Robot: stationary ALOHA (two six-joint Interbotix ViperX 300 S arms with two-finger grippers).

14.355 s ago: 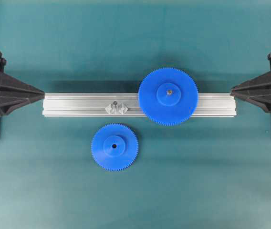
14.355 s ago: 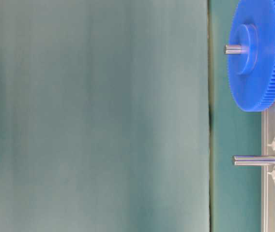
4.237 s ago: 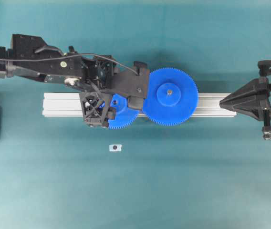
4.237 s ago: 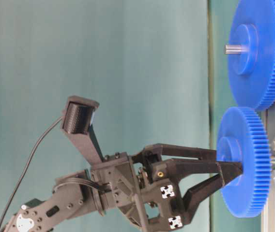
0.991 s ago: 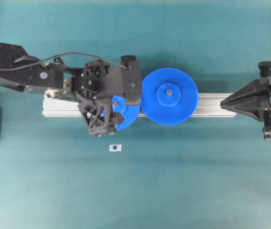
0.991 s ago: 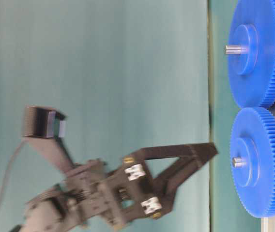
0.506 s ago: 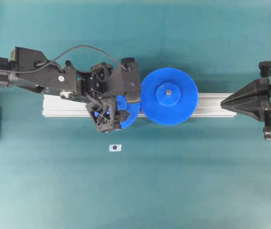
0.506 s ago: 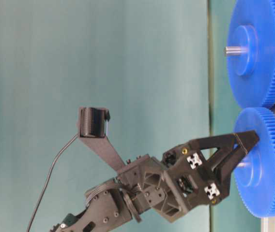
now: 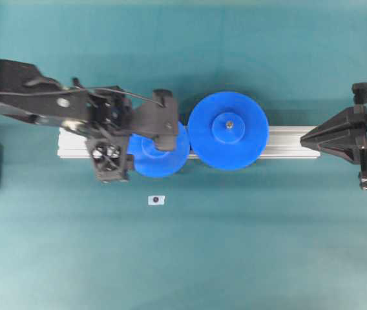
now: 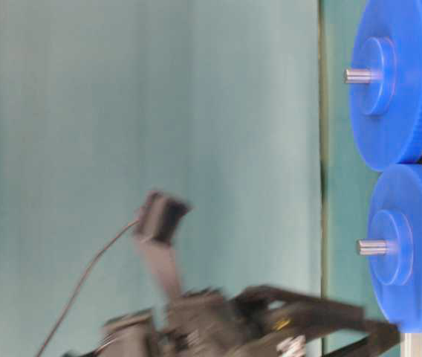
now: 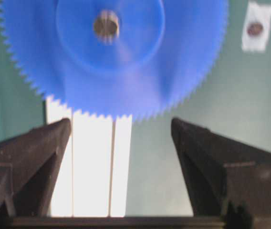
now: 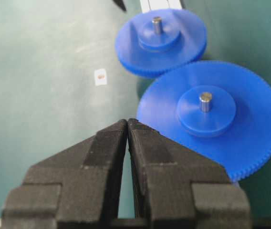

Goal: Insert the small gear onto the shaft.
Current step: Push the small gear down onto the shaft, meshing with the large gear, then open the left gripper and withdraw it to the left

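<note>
My left pincer [image 11: 119, 129] hangs over the left edge of the small blue fine-toothed plastic gear [image 9: 159, 157] on the long ribbed aluminium rail [image 9: 287, 142], its fingers [image 11: 207, 157] spread wide and holding nothing. The small gear sits fully down on the thin grey metal shaft [image 10: 372, 247], whose tip stands clear above the raised hub in the table-level view. At the start of the recording that gear lay flat on the teal table [image 9: 235, 245] below the rail, and the shaft stood bare.

The small gear's rim sits tight against the wide blue plastic gear [image 9: 228, 131] on its right; whether their teeth mesh I cannot tell through the blur. My right pincer [image 12: 127, 125] is pressed together, empty, parked beside the rail's right end, well apart from both gears.

Below the rail the table lies open, with only a small white tag with a dark dot [image 9: 156, 200] near the small gear. Above the rail there is open teal surface too.
</note>
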